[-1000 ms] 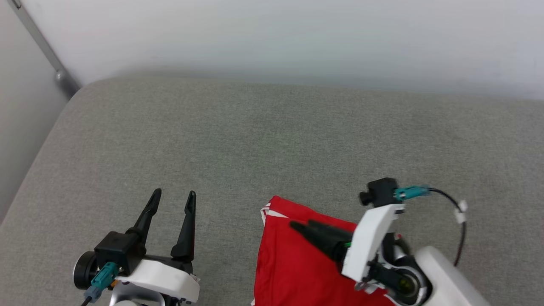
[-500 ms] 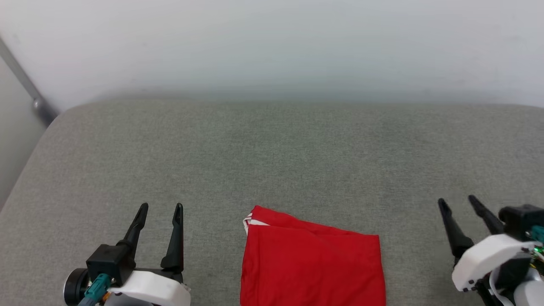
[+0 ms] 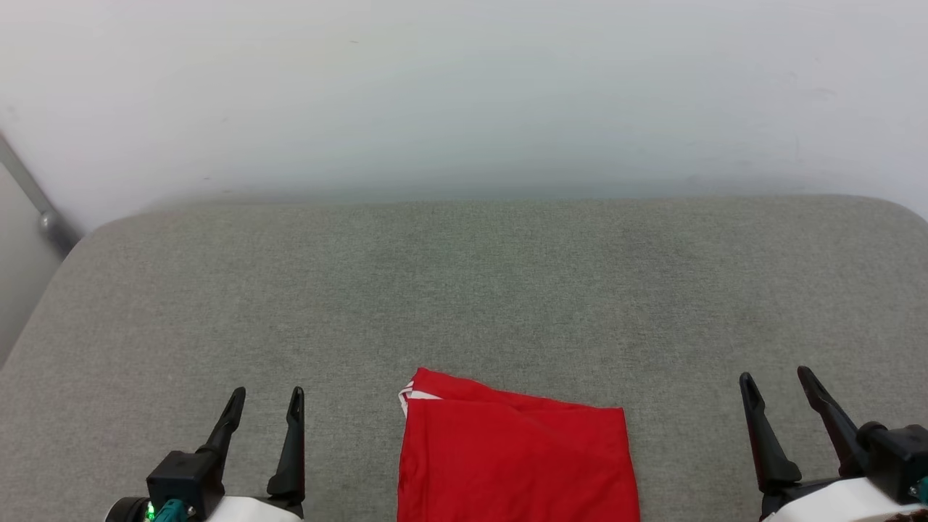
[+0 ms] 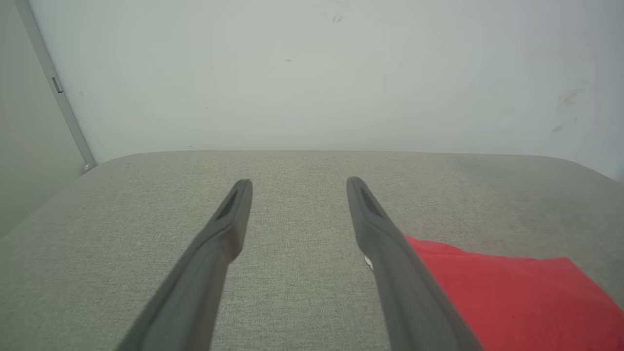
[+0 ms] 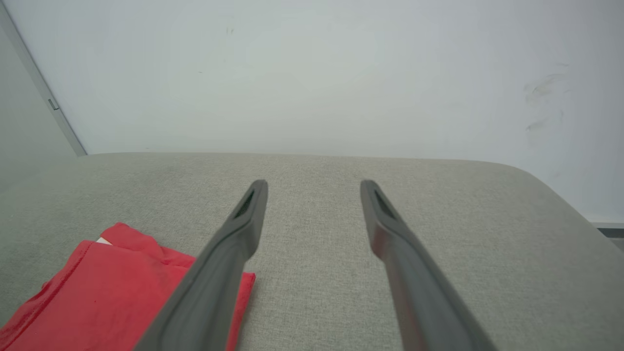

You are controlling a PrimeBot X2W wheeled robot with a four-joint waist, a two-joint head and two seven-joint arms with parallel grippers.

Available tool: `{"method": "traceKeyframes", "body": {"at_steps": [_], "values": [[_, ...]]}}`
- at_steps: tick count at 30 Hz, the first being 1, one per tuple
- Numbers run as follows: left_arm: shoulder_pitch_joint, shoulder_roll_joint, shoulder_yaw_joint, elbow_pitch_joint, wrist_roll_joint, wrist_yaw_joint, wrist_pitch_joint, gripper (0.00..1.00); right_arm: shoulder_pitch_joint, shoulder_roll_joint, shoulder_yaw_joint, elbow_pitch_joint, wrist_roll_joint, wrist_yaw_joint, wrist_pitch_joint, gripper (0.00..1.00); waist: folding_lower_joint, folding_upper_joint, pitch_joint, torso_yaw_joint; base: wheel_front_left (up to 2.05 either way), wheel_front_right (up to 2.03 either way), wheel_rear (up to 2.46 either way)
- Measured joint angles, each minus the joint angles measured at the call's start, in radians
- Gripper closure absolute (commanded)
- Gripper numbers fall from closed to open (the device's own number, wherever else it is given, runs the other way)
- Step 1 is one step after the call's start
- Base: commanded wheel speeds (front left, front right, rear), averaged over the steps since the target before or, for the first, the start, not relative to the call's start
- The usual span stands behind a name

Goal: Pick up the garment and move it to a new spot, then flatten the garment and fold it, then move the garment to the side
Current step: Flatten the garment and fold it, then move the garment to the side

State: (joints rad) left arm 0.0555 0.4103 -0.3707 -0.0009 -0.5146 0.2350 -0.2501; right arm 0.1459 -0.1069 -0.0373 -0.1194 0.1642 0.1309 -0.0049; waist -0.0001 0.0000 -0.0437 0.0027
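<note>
Red garment (image 3: 518, 464) lies folded on the grey cushion (image 3: 464, 290), between left hand (image 3: 267, 395) and right hand (image 3: 776, 375), both spread wide, empty. Folding looks done; next, pinch an edge and carry it aside.

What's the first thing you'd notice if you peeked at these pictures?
The bright red garment jumps out first, lying flat in a neat rectangle at the near middle of the grey padded surface. Next come the two dark grippers on either side of it, the left gripper and the right gripper, both open, empty and not touching the cloth.
</note>
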Motion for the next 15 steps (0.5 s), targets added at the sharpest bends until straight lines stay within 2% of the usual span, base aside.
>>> {"method": "traceKeyframes", "body": {"at_steps": [7, 15], "values": [[0.012, 0.003, 0.006, -0.007, -0.009, 0.012, 0.001, 0.00, 0.023, 0.021, 0.005, -0.066, -0.015, 0.000, 0.028, 0.00, 0.0000, 0.0000, 0.004, -0.009, 0.00, 0.00, 0.00], [0.012, 0.004, 0.014, -0.014, -0.016, 0.020, 0.001, 0.00, 0.027, 0.034, 0.002, -0.088, -0.019, 0.000, 0.049, 0.00, 0.0000, 0.0000, 0.015, -0.001, 0.00, 0.00, 0.00]]}}
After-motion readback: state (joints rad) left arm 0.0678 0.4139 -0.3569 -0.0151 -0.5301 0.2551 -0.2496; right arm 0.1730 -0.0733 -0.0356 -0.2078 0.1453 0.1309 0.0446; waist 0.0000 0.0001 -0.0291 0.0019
